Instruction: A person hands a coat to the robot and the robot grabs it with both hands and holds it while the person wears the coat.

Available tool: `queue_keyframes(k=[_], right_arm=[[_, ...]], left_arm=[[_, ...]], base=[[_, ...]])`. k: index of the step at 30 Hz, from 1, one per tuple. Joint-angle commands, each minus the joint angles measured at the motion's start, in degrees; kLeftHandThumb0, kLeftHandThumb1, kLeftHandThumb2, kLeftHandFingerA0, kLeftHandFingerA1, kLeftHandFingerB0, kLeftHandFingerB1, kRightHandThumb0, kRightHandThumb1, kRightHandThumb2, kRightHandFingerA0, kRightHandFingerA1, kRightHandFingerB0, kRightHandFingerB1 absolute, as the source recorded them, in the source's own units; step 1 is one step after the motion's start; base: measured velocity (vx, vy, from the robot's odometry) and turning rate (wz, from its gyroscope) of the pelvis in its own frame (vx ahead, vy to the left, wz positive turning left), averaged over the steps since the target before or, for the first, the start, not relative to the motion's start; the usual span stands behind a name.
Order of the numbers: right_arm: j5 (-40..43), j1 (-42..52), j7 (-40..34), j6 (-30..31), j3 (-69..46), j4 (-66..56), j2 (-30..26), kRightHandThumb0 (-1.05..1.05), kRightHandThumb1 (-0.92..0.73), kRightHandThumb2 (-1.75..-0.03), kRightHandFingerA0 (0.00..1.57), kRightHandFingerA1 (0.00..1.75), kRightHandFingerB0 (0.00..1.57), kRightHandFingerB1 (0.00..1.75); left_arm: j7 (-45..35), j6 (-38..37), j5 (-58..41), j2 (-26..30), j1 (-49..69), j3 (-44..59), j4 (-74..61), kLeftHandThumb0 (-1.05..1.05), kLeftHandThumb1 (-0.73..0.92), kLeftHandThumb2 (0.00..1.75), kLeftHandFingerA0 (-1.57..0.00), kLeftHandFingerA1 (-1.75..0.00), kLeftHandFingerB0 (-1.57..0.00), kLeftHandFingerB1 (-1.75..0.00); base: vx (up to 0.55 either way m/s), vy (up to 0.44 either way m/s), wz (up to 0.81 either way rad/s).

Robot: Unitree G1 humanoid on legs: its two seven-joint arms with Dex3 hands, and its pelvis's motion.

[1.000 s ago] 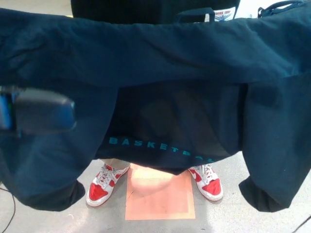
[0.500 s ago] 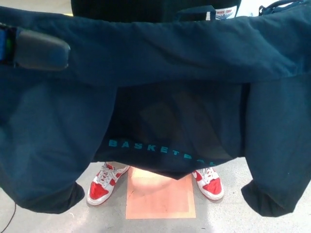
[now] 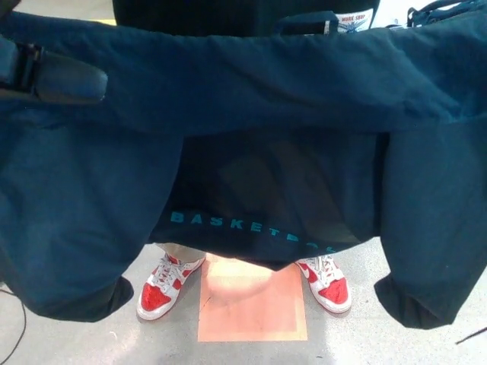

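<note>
A dark navy coat (image 3: 251,84) is spread wide across the head view, its two sleeves (image 3: 68,228) hanging down at left and right. My left hand (image 3: 53,74) lies against the coat's upper left part, near its top edge; whether it grips the cloth is unclear. My right hand does not show. Behind the coat stands a person in a black shirt (image 3: 266,198) and red-and-white sneakers (image 3: 163,285).
An orange square mat (image 3: 251,304) lies on the grey floor between the person's feet. A dark bag handle (image 3: 304,19) shows above the coat's top edge. A thin cable (image 3: 15,334) runs at the bottom left.
My left hand has moved from the middle left of the coat to its upper left edge. The coat and the person have barely shifted.
</note>
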Motion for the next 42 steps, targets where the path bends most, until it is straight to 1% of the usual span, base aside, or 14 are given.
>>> queue_keyframes(k=[1,2,5,10,13,16,17,18,24,26,30,34,35,42], right_arm=[[-0.95,-20.59,49.31,25.14,26.59,8.66,-0.06,-0.9,-0.53,-0.94,0.43,0.55,0.0,0.03],[-0.58,-21.71,51.12,26.8,28.04,9.04,0.73,-0.87,-0.52,-0.91,0.16,0.45,0.0,0.05],[0.68,-24.46,54.87,31.48,32.16,9.19,2.7,-0.88,-0.64,-0.58,0.43,0.42,0.0,0.13],[-0.87,-26.57,57.67,32.59,37.97,10.37,6.38,-0.84,-0.51,-0.9,0.12,0.45,0.0,0.06],[-3.44,-28.94,59.83,33.06,41.55,12.02,8.45,-0.89,-0.65,-0.61,0.31,0.4,0.0,0.1],[-6.38,-30.9,61.09,32.92,44.58,14.07,10.27,-0.87,-0.5,-0.9,0.14,0.47,0.0,0.05],[-7.69,-31.48,61.37,33.06,45.77,15.22,11.12,-0.9,-0.65,-0.6,0.16,0.36,0.0,0.06],[-8.99,-31.95,61.5,33.22,46.9,16.4,11.86,-0.85,-0.52,-0.93,0.1,0.47,0.0,0.03],[-13.01,-34.3,62.22,32.41,50.71,19.31,13.79,-0.9,-0.65,-0.61,0.19,0.39,0.0,0.04],[-13.69,-34.51,62.18,32.39,51.57,19.71,13.9,-0.87,-0.52,-0.91,0.13,0.48,0.0,0.03],[-15.49,-35.01,61.86,32.2,52.66,20.03,13.76,-0.94,-0.66,-0.62,0.28,0.41,0.0,0.0],[-17.17,-35.92,61.12,32.75,53.49,20.93,13.67,-0.9,-0.51,-0.91,0.17,0.49,0.0,0.0],[-17.51,-36.12,60.99,32.36,53.64,21.86,13.81,-0.94,-0.65,-0.6,0.19,0.38,0.0,0.01],[-17.75,-36.64,60.25,30.45,53.16,23.92,13.05,-0.89,-0.51,-0.9,0.13,0.47,0.0,0.0]], left_arm=[[-45.79,25.25,-11.76,9.08,-10.86,-13.87,10.82,-0.93,0.56,0.92,0.0,-0.09,0.0,0.0],[-46.28,25.54,-11.61,9.06,-11.1,-14.17,10.91,-0.92,0.55,0.91,0.0,-0.07,0.0,0.0],[-47.47,26.24,-10.75,8.85,-11.69,-15.24,11.0,-0.92,0.55,0.92,0.0,-0.07,0.0,0.0],[-47.38,26.14,-8.46,7.4,-12.84,-16.62,11.06,-0.93,0.55,0.92,0.0,-0.09,0.0,0.0],[-48.4,27.13,-6.48,5.58,-15.42,-18.26,12.0,-0.92,0.55,0.92,0.0,-0.08,0.0,0.0],[-49.32,26.56,-4.01,3.4,-18.49,-20.18,13.89,-0.92,0.56,0.92,0.0,-0.09,0.0,0.0],[-50.22,28.08,-3.31,1.66,-20.34,-21.49,15.42,-0.9,0.54,0.91,0.0,-0.08,0.0,0.0],[-51.01,28.86,-2.29,0.15,-22.06,-22.76,17.03,-0.9,0.53,0.9,0.0,-0.08,0.0,0.0],[-50.82,27.18,2.09,-1.88,-24.59,-25.54,21.29,-0.91,0.51,0.93,0.0,-0.09,0.0,0.0],[-50.09,26.11,2.28,-2.33,-24.69,-25.82,22.61,-0.9,0.5,0.93,0.0,-0.11,0.0,0.0],[-49.61,25.93,3.41,-2.81,-25.09,-26.74,23.3,-0.91,0.51,0.93,0.0,-0.1,0.0,0.0],[-49.69,26.06,3.7,-3.09,-25.29,-27.45,23.74,-0.92,0.52,0.93,0.0,-0.09,0.0,0.0],[-49.76,26.52,3.88,-3.11,-25.2,-27.65,23.6,-0.92,0.52,0.92,0.0,-0.07,0.0,0.0],[-51.64,28.2,3.71,-2.55,-24.3,-28.32,21.84,-0.89,0.51,0.9,0.0,-0.09,0.0,0.0]], base=[[0.0,0.0,0.0],[0.0,0.0,0.0],[0.0,0.0,0.0],[0.0,0.0,0.0],[0.0,0.0,0.0],[0.0,0.0,0.0],[0.0,0.0,0.0],[0.0,0.0,0.0],[0.0,0.0,0.0],[0.0,0.0,0.0],[0.0,0.0,0.0],[0.0,0.0,0.0],[0.0,0.0,0.0],[0.0,0.0,0.0]])
